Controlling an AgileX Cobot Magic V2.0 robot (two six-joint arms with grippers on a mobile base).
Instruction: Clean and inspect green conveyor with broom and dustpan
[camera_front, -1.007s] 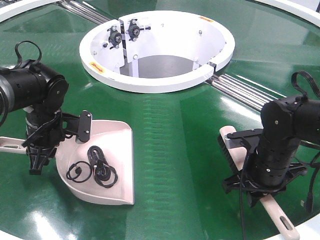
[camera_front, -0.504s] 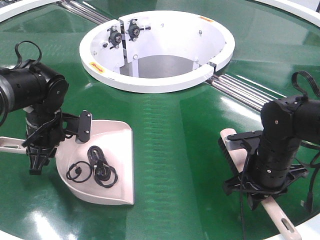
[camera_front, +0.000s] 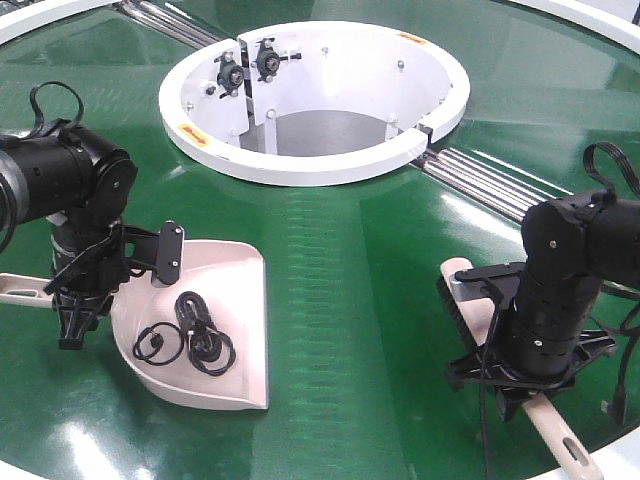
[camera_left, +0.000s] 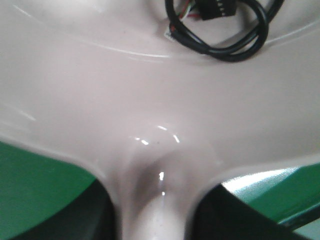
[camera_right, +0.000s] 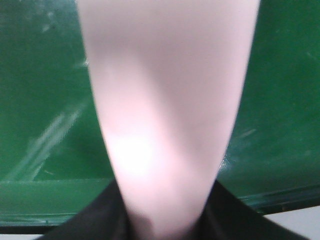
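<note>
From the front, the left gripper (camera_front: 72, 300) pointed down near the green conveyor's (camera_front: 340, 300) left edge, clamped on the dustpan (camera_front: 245, 290) handle. The right gripper (camera_front: 520, 385), near the right edge, hid the broom's (camera_front: 455, 270) middle.

The left wrist view showed dark jaws pinching the dustpan's neck, with a black cable (camera_left: 225, 40) coiled inside the pan.

The right wrist view showed jaws squeezing the blurred broom handle.

We count one large glossy dark green conveyor belt (camera_front: 340, 270), one white circular ring (camera_front: 300, 168) at twelve o'clock, two runs of silver metal rods (camera_front: 490, 190) at eleven and three o'clock, one pale beige plastic scoop-shaped dustpan (camera_front: 240, 290) at eight o'clock, one slim pale beige plastic broom (camera_front: 558, 436) at four o'clock, one tangle of black looped cable (camera_front: 195, 335), two black robot arms (camera_front: 75, 180)
</note>
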